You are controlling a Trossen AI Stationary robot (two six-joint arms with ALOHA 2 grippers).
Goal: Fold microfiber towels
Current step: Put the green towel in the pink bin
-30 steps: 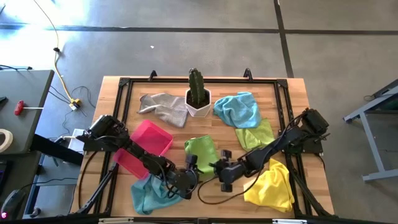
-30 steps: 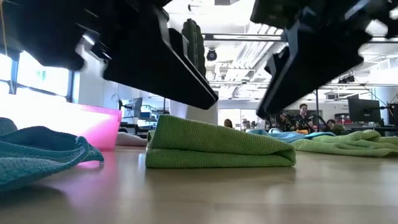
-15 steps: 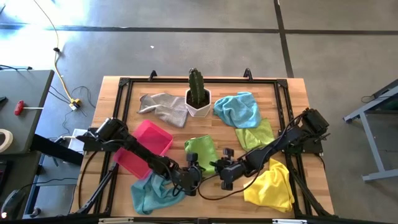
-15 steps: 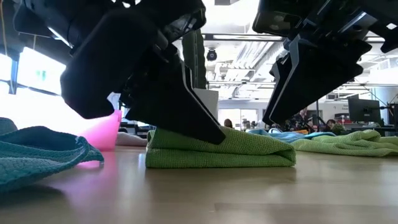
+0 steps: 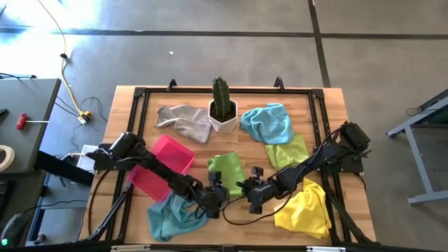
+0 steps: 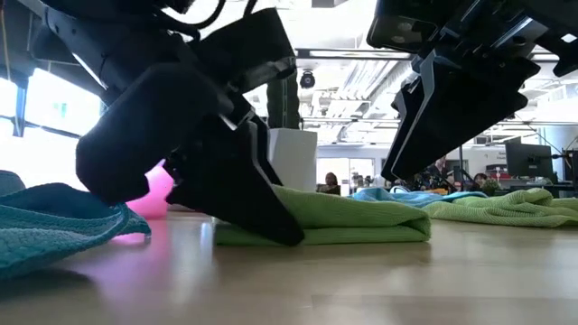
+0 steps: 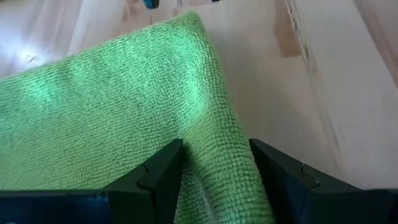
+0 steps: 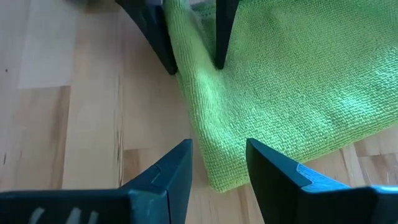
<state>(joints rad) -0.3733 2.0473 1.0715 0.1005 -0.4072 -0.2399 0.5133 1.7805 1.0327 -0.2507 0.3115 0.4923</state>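
Your left gripper [image 7: 214, 180] straddles the near edge of the folded lime green towel [image 5: 227, 170] mid-table, jaws apart, probably to pinch it. Your right gripper [image 8: 219, 168] hovers open beside that edge.

Bright, even indoor light; low view backlit.

From above, the table [image 5: 322, 105] is evenly lit with soft, faint shadows. In the low view, a glaring window [image 6: 36, 117] washes out one side, the arms read as near-black silhouettes, and the near tabletop blurs. Wrist views show sharp weave on the green towel [image 7: 124, 118], with pale sheen on the wood.
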